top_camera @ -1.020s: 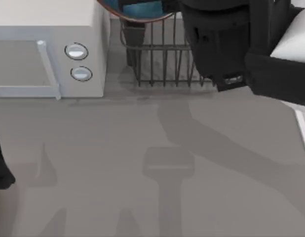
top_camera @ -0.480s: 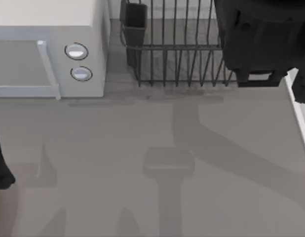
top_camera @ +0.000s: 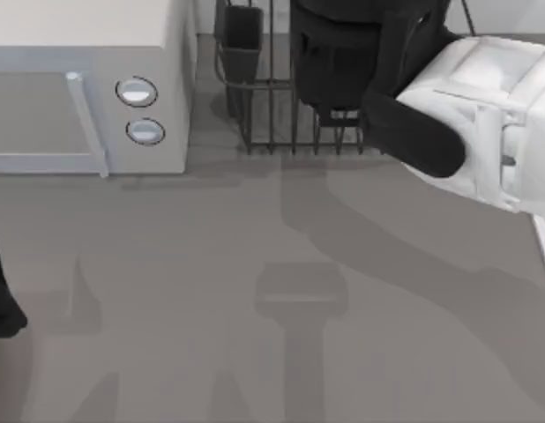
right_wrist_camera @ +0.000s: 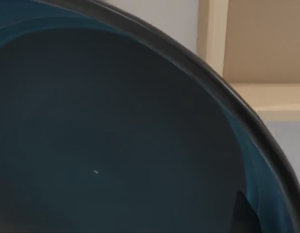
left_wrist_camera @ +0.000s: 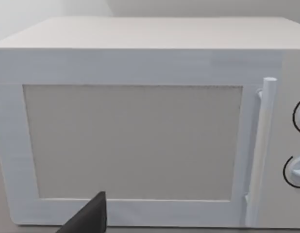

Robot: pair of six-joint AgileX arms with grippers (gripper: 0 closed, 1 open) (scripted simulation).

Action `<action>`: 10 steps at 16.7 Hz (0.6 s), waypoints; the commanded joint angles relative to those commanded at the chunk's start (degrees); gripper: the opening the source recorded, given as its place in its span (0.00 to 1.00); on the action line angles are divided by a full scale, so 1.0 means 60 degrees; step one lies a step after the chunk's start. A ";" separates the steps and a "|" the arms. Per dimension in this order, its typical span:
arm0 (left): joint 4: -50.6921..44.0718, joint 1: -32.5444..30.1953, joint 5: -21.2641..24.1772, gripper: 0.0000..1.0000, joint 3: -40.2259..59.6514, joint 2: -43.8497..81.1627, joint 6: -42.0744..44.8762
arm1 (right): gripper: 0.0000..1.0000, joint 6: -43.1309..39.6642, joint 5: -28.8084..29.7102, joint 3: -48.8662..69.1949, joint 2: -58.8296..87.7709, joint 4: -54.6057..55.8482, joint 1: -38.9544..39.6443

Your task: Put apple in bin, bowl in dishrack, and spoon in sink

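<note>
Reaching over the far side of the tabletop, the right arm hangs its dark wrist above the dishrack, which stands just beside the white microwave with its two round knobs. The right wrist view looks straight into the bowl, teal-blue inside with a dark rim curving across, so the bowl sits very close under that claw; whether the right claw is clenched on it or has let go, I cannot tell, since the fingers are hidden. The left arm waits parked at the tabletop's left edge, its wrist view facing the microwave door, with only a dark finger tip poking in, so its claw's state is also beyond telling. To my eye the step in hand is seating the bowl in the rack. Doing it well means lowering gently between the upright bars, clear of the black utensil cup, and releasing only once the bowl rests steady.
</note>
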 joint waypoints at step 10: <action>0.0000 0.0000 0.0000 1.00 0.0000 0.0000 0.0000 | 0.00 -0.0090 -0.2386 -0.0778 0.3268 0.4194 -0.2382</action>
